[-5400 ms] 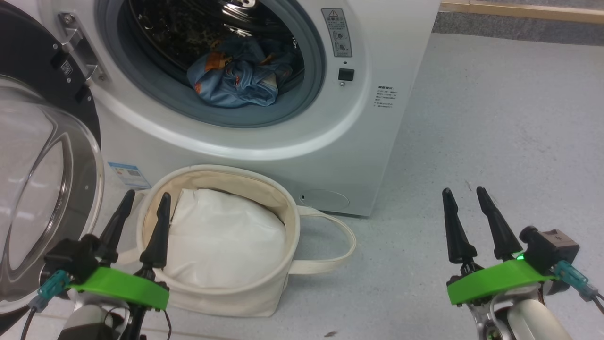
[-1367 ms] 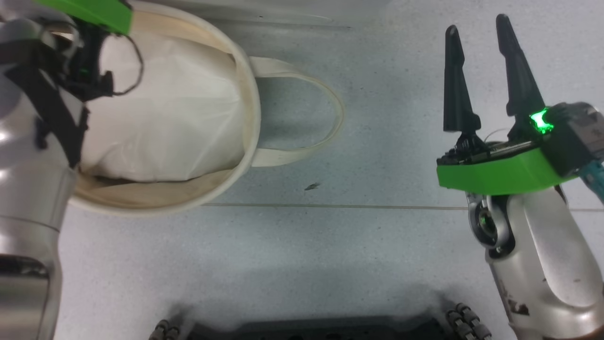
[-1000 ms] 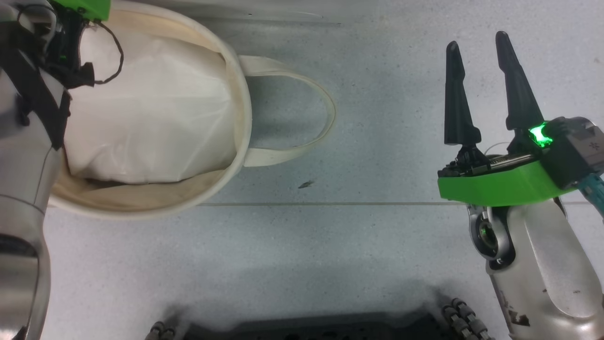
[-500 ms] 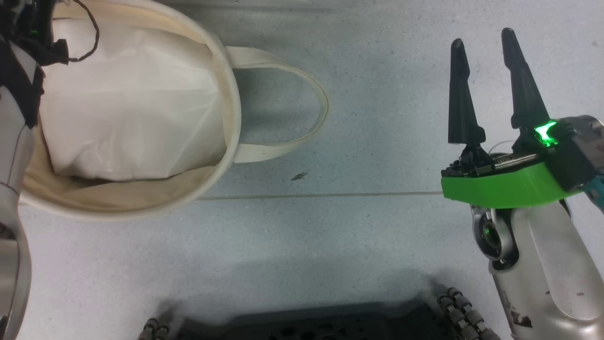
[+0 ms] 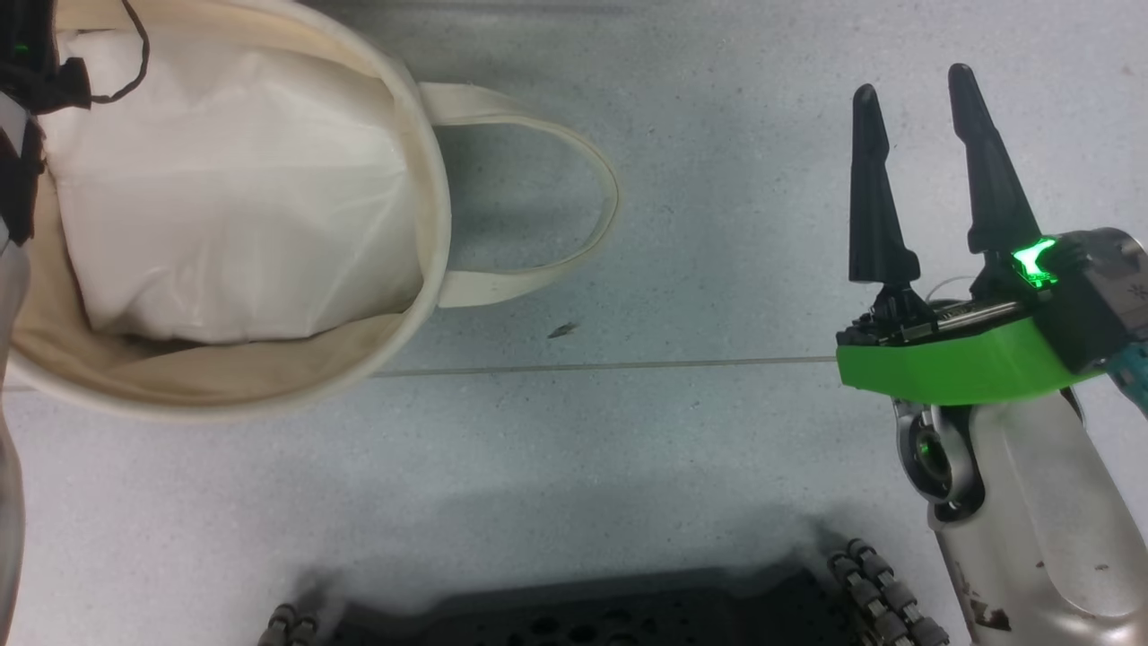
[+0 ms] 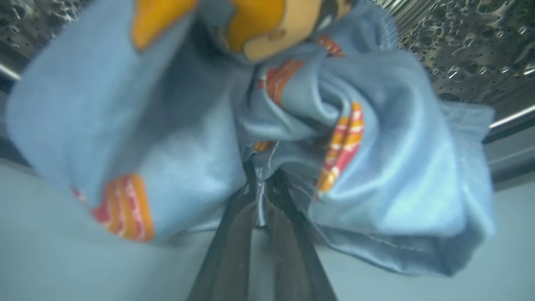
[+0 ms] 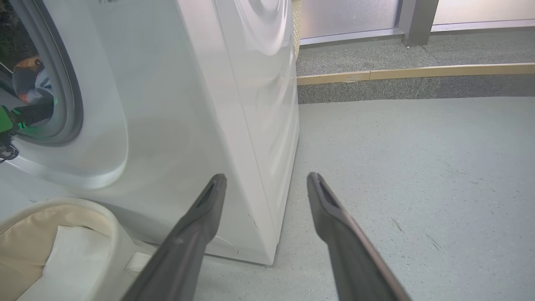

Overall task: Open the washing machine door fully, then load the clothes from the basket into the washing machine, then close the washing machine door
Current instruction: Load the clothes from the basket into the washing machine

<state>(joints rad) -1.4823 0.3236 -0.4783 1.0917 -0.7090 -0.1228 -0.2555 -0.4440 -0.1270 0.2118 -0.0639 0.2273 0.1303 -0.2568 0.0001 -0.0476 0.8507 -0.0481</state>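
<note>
My left gripper (image 6: 260, 188) is inside the steel drum (image 6: 459, 33), shut on a fold of the clothes (image 6: 397, 167), a light blue garment with orange prints that bunches around its fingers. In the right wrist view the washing machine (image 7: 188, 83) stands close ahead, with the left gripper's green mount (image 7: 6, 121) at its grey ring (image 7: 62, 83). The cream basket (image 5: 430, 224) sits on the floor at the upper left of the head view. My right gripper (image 5: 912, 81) hangs open over bare floor, right of the basket. The door is out of view.
A plain white padded cloth (image 5: 224, 179) lies in the basket, whose loop handle (image 5: 610, 197) sticks out above the grey floor. My dark wheeled base (image 5: 574, 619) is at the bottom. Beyond the washer a raised step with a wooden edge (image 7: 418, 73) crosses the floor.
The head camera has tilted down since the first frame and the picture keeps drifting left. My left arm has gone from beside the basket into the drum. The right gripper stays open.
</note>
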